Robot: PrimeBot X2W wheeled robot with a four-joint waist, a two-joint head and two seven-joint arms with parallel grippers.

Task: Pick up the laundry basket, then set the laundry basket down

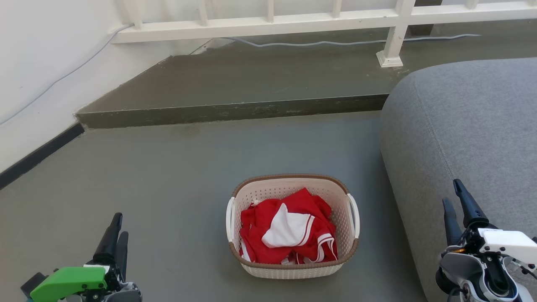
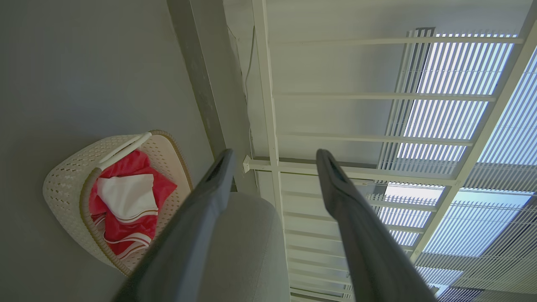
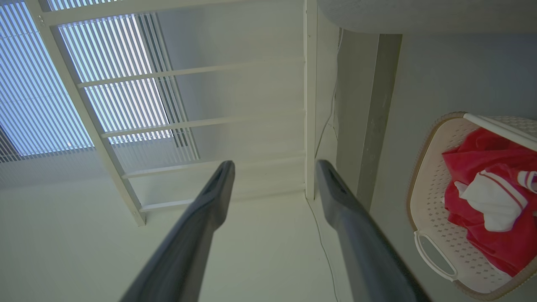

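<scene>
The laundry basket (image 1: 293, 270) stands upright on the grey floor (image 1: 168, 180), low in the middle of the head view, between the 2 arms and touching neither. Its brown rim faces up, its 2 white handles sit on its left and right sides, and a crumpled red and white garment (image 1: 289, 228) lies inside. The left end effector (image 1: 119, 226) hovers at the lower left, well apart from the basket. Its 2 dark fingers (image 2: 209, 188) are spread with a clear gap in the left wrist view and grip nothing. The right end effector (image 1: 451, 192) is at the lower right, in front of a grey upholstered seat (image 1: 470, 126), likewise spread and empty. Beyond the basket a low step (image 1: 235, 111) rises toward a white railing (image 1: 268, 21).
</scene>
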